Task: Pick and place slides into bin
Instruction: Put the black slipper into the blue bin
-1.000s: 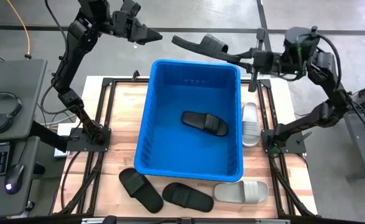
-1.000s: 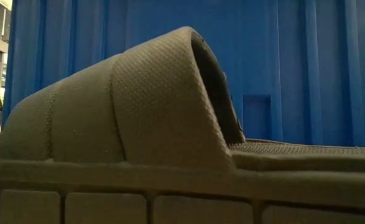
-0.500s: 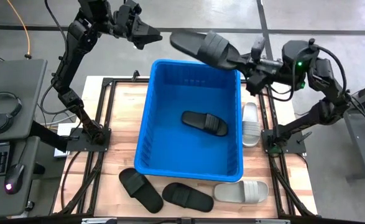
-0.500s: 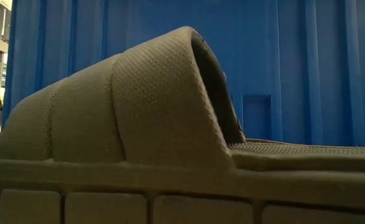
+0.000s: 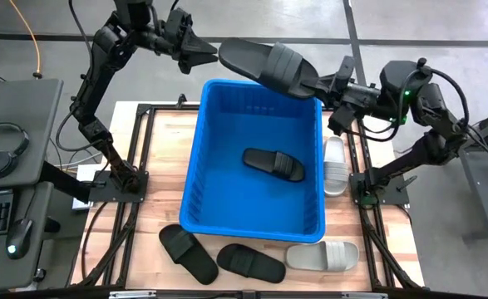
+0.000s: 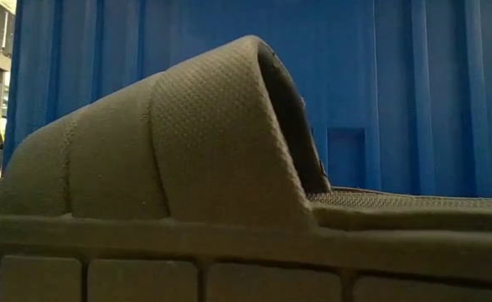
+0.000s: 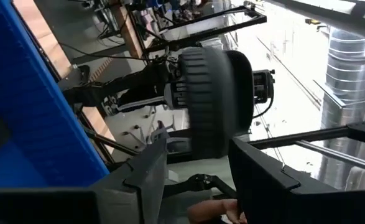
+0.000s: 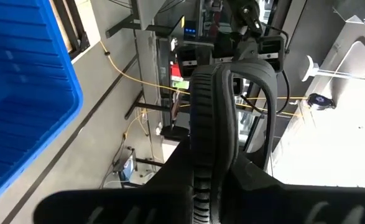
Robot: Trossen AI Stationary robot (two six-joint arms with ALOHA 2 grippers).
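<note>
Black rubber fills the low view: a slide lying on the table [image 6: 204, 159] sits right against the lens, its textured strap arching up, with the ribbed wall of the bin [image 6: 413, 92] rising blue behind it

On the near edge of the wooden table [image 5: 160, 158], seen from above, three slides lie in a row just in front of the bin [image 5: 195, 166]: a black one at the left [image 5: 187, 252], another black one [image 5: 250, 262] beside it, and a light grey one [image 5: 322, 254] at the right. Inside the bin, on its floor toward the right, rests a black slide [image 5: 273, 163]. Against the bin's right wall, outside it, a white slide [image 5: 334, 164] lies lengthwise on the table

Farther back, above the bin's far rim, the right gripper [image 5: 327, 85] is clamped on the toe end of a held black slide [image 5: 267, 65], which sticks out leftward in the air over the far right part of the bin; the right wrist view shows the sole edge-on [image 8: 214, 155] pinched tight between the fingers. The left gripper [image 5: 206, 56] hangs just left of that slide's heel, beyond the bin's far left corner, its fingers [image 7: 146, 168] partly spread and gripping nothing, the slide's sole [image 7: 210, 102] just ahead of them
</note>
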